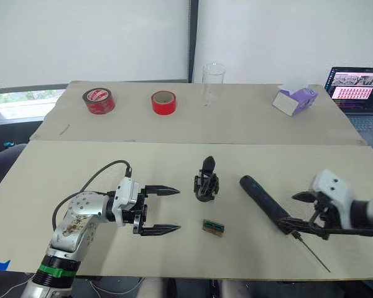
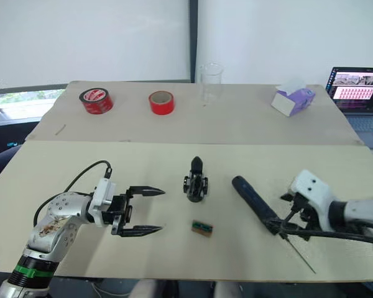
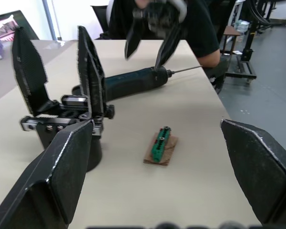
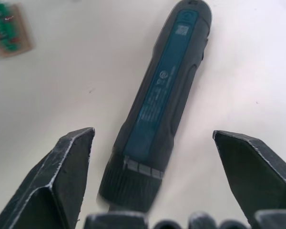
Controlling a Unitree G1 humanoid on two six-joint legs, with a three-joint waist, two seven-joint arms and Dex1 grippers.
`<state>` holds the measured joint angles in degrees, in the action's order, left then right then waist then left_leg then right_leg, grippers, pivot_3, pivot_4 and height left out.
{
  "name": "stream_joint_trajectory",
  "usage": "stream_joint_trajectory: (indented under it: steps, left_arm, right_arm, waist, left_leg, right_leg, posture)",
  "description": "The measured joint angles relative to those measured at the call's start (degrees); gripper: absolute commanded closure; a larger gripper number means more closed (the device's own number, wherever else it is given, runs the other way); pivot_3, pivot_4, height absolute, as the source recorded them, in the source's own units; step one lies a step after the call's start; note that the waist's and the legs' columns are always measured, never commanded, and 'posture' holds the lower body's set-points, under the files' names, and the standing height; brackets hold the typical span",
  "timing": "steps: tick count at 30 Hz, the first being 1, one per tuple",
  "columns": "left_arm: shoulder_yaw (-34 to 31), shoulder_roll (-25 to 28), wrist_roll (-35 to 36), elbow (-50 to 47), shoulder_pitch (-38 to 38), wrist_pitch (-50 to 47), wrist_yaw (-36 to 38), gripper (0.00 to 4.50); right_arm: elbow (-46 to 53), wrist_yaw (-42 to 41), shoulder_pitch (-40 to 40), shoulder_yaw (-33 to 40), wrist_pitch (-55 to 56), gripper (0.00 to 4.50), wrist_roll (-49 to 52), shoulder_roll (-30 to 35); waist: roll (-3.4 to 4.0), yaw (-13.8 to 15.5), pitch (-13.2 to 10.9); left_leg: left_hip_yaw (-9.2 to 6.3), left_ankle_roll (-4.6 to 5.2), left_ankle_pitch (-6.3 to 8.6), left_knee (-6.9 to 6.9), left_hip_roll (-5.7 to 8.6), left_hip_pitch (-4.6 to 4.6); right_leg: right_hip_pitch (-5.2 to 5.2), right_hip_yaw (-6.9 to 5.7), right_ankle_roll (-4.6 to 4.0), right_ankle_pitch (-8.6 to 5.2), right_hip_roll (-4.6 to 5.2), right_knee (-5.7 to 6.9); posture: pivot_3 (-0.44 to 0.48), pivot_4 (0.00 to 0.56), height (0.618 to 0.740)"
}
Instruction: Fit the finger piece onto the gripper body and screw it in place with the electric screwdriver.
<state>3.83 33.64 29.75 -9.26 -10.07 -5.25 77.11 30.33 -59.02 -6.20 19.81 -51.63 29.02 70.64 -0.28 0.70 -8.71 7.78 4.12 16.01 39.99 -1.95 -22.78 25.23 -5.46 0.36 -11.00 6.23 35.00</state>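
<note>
while the electric screwdriver (image 1: 265,199) lies flat on the table (image 1: 74,162), its rounded end pointing toward the far side and its thin metal bit (image 1: 313,253) running toward the near right edge, the right gripper (image 1: 304,214) sits at its bit end with its two black fingers spread wide, one on each side of the tool's collar. the right wrist view shows clear table between each finger and the screwdriver's body, so the gripper is released and grasps nothing.

the gripper body (image 1: 206,183) stands upright near the middle of the table, just left of the screwdriver, on its round dark base with pointed black fingers rising from it. whether the finger piece is one of those fingers, i cannot tell.

the left gripper (image 1: 169,210) is to the left of the gripper body, apart from it, its fingers parted wide and pointing toward the table's middle, nothing between them. a small green block (image 1: 214,227) on a brown backing lies on the table nearer the front edge, between the two grippers and just in front of the gripper body.

along the far side of the table stand two red tape rolls (image 1: 98,100), a clear glass (image 1: 213,82) and a white-and-purple box (image 1: 294,99); a laptop (image 1: 359,94) is open at the far right. in the left wrist view a person in dark clothing (image 3: 200,26) sits beyond the table.
</note>
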Motion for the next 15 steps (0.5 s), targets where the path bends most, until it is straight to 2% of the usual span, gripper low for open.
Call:
stream_joint_trajectory:
  steps: [3,7,10,15]
  left_arm:
    - [0.14,-0.09,-0.04,-0.35,0.38,0.0,0.02,0.0]
    - [0.96,-0.14,-0.05,-1.47,1.38,0.02,0.05,0.0]
    - [1.45,-0.2,-0.12,-2.35,2.35,0.0,-0.15,0.0]
    - [2.24,-0.69,-0.16,-4.33,3.4,-0.23,-1.76,0.0]
  right_arm:
    - [1.28,-0.32,4.95,-3.33,-12.58,0.03,3.44,9.73]
    - [2.2,1.65,14.68,-13.77,-24.08,0.03,5.28,15.78]
    - [2.41,2.84,25.12,-23.98,-28.04,0.03,5.05,13.57]
    - [-2.74,5.69,40.42,-40.49,-33.88,0.03,2.1,4.25]
  waist:
    - [0.01,0.0,0.0]
    - [-0.01,0.0,0.0]
    - [-0.03,-0.06,-0.01]
    - [-0.03,-0.32,-0.02]
  left_leg:
    - [-0.03,-0.03,-0.02,-0.05,0.01,-0.02]
    - [-0.02,-0.01,0.0,-0.07,0.02,-0.12]
    - [0.01,0.0,0.01,-0.06,0.03,-0.21]
    - [0.09,-0.11,-0.07,-0.01,0.04,-0.34]
  right_leg:
    - [0.05,0.02,-0.37,-0.18,0.14,-0.02]
    - [0.17,0.02,-0.4,-0.2,0.22,-0.06]
    - [0.28,0.03,-0.38,-0.19,0.22,-0.09]
    - [0.47,0.08,-0.3,-0.04,0.2,0.02]
  posture:
    - [0.0,0.15,0.74]
    - [0.0,0.15,0.74]
    - [0.0,0.15,0.74]
    - [0.0,0.15,0.74]
